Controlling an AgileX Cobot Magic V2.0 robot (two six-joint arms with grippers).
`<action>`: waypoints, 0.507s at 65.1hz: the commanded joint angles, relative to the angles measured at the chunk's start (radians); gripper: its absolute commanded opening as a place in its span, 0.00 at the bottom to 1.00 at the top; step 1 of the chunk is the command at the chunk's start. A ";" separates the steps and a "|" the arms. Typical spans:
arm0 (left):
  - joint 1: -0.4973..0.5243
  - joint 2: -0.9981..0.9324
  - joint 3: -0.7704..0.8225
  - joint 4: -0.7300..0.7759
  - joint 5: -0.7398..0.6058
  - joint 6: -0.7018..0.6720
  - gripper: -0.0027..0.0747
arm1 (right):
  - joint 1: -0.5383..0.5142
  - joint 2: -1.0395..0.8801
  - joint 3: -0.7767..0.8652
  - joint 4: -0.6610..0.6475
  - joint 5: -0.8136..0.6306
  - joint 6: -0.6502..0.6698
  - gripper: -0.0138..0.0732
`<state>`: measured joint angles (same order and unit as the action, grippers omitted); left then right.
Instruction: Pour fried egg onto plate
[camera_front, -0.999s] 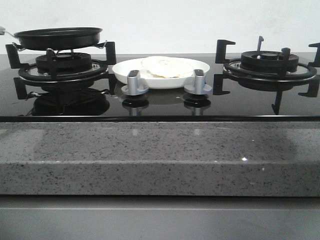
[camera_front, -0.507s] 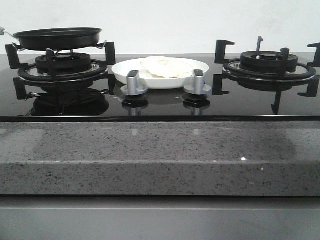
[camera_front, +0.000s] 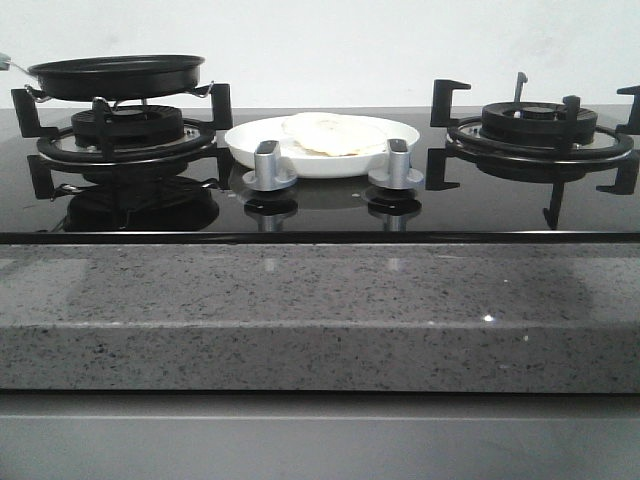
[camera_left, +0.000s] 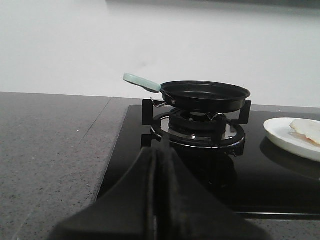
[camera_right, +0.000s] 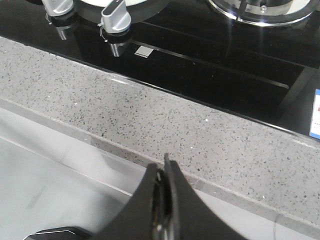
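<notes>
The fried egg (camera_front: 325, 133) lies on the plate (camera_front: 250, 150); the pan (camera_front: 115, 75) sits empty on its burner. Both claws, left claw (camera_left: 156, 165) and right claw (camera_right: 164, 172), are clenched, grasping nothing. Nothing seems left to do.

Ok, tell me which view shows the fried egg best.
The front view: the fried egg lies nearly whole on the plate. The left wrist view catches only one edge of it at the picture's border. The right wrist view shows none of it.

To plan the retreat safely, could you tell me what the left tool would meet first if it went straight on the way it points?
The left tool, shut and empty, points at the left burner grate carrying the black pan. It would probably meet the grate first, though depth is unclear.
</notes>
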<state>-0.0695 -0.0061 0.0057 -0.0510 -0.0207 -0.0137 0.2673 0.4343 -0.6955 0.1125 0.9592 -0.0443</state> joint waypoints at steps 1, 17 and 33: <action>0.003 -0.016 0.005 -0.009 -0.075 -0.001 0.01 | -0.003 0.009 -0.024 -0.005 -0.059 -0.009 0.08; 0.003 -0.016 0.005 -0.009 -0.075 -0.001 0.01 | -0.003 0.009 -0.024 -0.005 -0.059 -0.009 0.08; 0.003 -0.016 0.005 -0.009 -0.075 -0.001 0.01 | -0.060 -0.065 0.087 -0.080 -0.299 -0.009 0.08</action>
<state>-0.0695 -0.0061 0.0057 -0.0524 -0.0207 -0.0137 0.2461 0.3945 -0.6397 0.0702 0.8532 -0.0443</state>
